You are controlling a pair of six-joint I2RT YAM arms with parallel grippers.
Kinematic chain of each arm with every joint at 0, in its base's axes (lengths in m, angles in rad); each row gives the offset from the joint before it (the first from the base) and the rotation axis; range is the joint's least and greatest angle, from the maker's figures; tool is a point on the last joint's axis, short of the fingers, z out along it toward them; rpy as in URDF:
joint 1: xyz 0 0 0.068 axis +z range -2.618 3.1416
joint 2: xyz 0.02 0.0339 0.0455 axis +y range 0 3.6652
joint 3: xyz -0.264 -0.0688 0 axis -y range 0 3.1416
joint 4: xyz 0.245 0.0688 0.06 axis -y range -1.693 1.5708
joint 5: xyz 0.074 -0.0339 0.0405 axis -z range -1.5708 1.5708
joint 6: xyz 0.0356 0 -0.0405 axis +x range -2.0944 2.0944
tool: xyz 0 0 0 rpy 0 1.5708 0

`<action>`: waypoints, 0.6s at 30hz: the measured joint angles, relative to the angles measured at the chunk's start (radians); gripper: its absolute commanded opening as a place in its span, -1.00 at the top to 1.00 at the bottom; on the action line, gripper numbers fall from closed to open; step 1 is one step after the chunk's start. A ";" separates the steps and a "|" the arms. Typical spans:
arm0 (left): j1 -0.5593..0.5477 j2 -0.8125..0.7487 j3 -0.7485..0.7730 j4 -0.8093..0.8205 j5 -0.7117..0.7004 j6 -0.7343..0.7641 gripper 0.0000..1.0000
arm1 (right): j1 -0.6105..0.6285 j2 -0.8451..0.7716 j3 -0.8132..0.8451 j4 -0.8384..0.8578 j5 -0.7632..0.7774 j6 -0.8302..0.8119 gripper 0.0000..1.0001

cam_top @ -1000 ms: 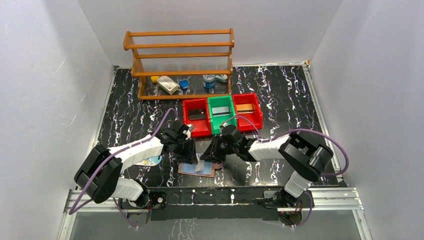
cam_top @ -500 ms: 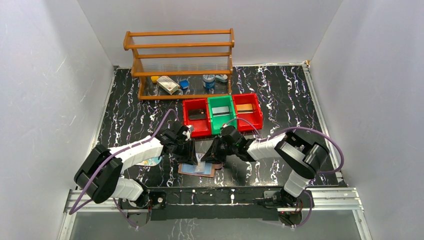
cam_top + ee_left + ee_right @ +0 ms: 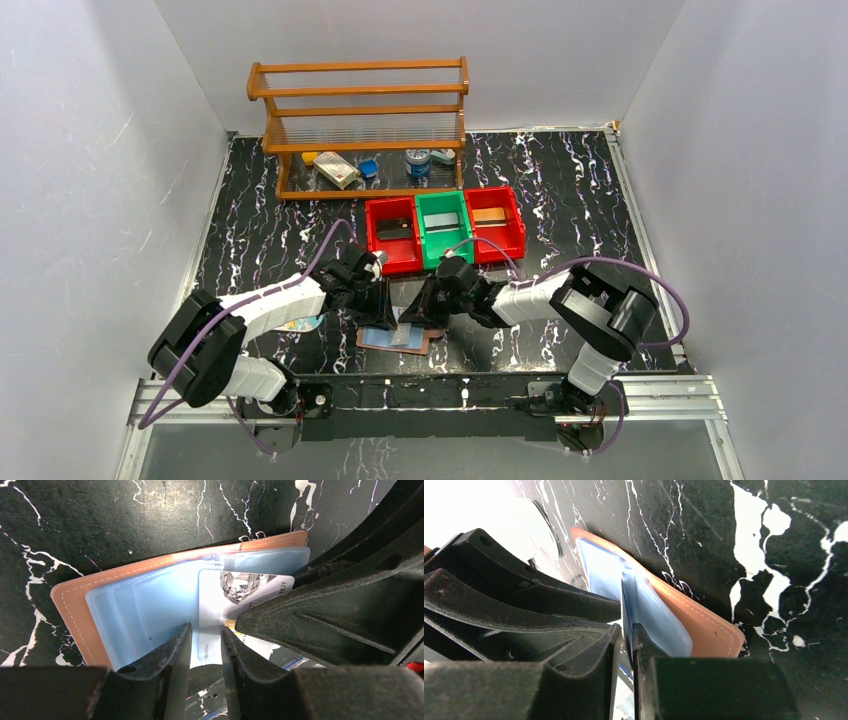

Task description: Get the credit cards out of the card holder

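Observation:
The reddish-brown card holder (image 3: 400, 340) lies open on the black marble table near the front edge. It also shows in the left wrist view (image 3: 75, 605) and the right wrist view (image 3: 704, 625), with its pale blue clear pockets up. A pale card (image 3: 210, 590) with a diamond picture sticks partly out of a pocket. My left gripper (image 3: 383, 310) (image 3: 206, 630) stands over this card, jaws a narrow gap apart, the card's face showing between them. My right gripper (image 3: 420, 312) (image 3: 626, 630) is shut on the card's thin edge. An orange-and-blue card (image 3: 303, 323) lies partly under my left arm.
Behind the grippers stand a red bin (image 3: 393, 238), a green bin (image 3: 442, 228) and a second red bin (image 3: 493, 225), each holding a small item. A wooden rack (image 3: 360, 120) with small items is at the back.
My right gripper has edged slightly left, toward the left gripper. The card holder and my left gripper have hardly moved.

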 measured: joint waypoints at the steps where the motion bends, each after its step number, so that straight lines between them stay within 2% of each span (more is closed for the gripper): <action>1: 0.000 0.000 -0.001 0.002 0.001 -0.001 0.46 | 0.005 -0.002 0.000 0.000 0.010 0.004 0.73; 4: 0.000 -0.001 -0.001 0.002 0.001 -0.004 0.46 | 0.018 -0.008 -0.002 -0.007 0.035 0.011 0.79; 10: 0.000 -0.003 -0.001 0.001 0.001 -0.006 0.46 | 0.025 -0.030 -0.012 -0.013 0.062 0.020 0.47; 18: 0.000 -0.003 -0.001 0.000 0.000 -0.007 0.46 | 0.029 -0.055 -0.018 -0.019 0.069 0.022 0.42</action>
